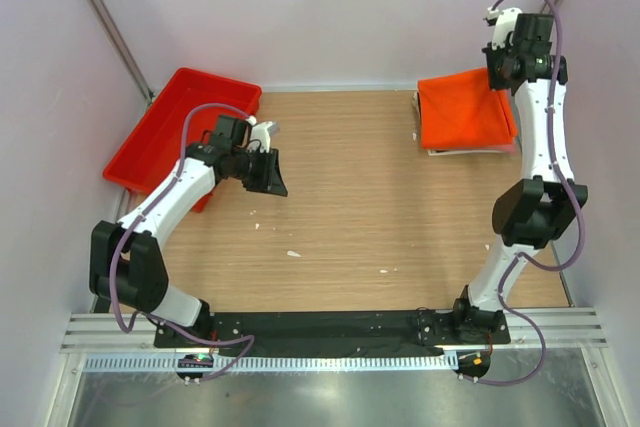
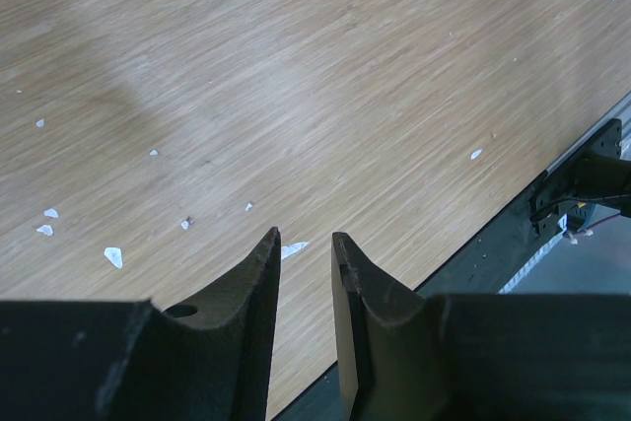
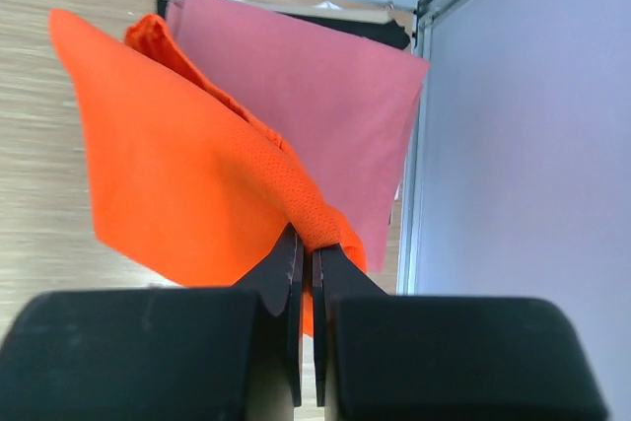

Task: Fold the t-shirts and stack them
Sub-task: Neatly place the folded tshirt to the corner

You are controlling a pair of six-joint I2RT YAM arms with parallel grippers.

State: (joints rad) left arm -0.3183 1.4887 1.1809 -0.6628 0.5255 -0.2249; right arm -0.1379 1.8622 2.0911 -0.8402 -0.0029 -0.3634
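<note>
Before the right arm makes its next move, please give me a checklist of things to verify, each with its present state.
1. The right hand is shut on the orange shirt: ok.
2. The pink shirt lies flat, partly covered by the orange one: ok.
3. The orange shirt is smooth: not ok, it bunches near the grip.
4. The left hand is empty, far from both shirts: ok.
5. The edges of both shirts line up: cannot tell.

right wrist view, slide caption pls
Right end effector shut on an edge of the orange t-shirt with the pink t-shirt beneath it
</note>
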